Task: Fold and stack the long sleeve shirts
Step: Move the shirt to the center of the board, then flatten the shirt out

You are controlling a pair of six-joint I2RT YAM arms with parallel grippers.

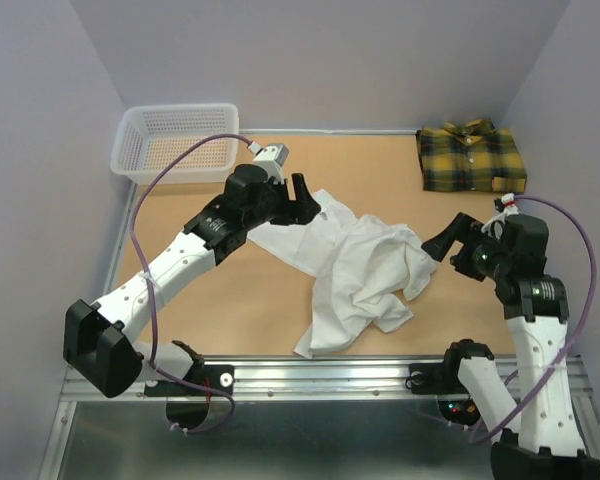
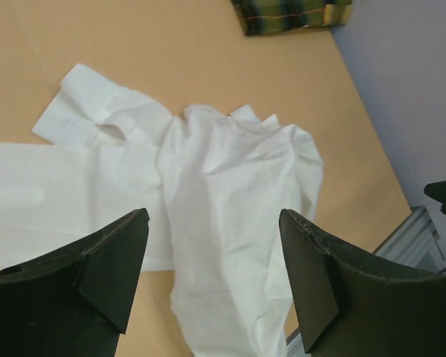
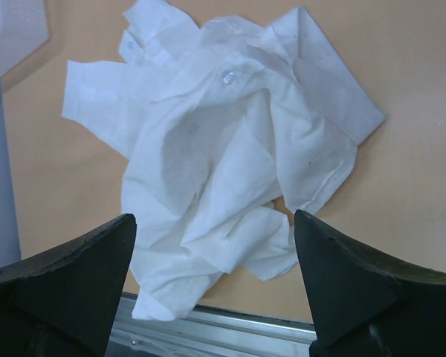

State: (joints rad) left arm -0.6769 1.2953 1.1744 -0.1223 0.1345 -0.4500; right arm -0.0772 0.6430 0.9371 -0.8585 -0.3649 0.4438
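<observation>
The white long sleeve shirt [image 1: 365, 270] lies crumpled in the middle of the table, one sleeve stretched toward the back left. The plaid long sleeve shirt [image 1: 470, 158] lies folded at the back right corner. My left gripper [image 1: 305, 200] hovers over the white shirt's left end, open. In the left wrist view the white shirt [image 2: 223, 193] shows below the left gripper [image 2: 215, 260], with nothing between its fingers, and the plaid shirt [image 2: 290, 13] sits at the top edge. My right gripper [image 1: 448, 240] stands open just right of the shirt. In the right wrist view the right gripper [image 3: 215, 275] frames the white shirt [image 3: 223, 149] from above.
A white mesh basket [image 1: 175, 142] stands at the back left corner; its corner [image 3: 11, 33] shows in the right wrist view. The metal rail [image 1: 330, 372] runs along the table's near edge, and the shirt's hem reaches it. Walls close in on the left, back and right.
</observation>
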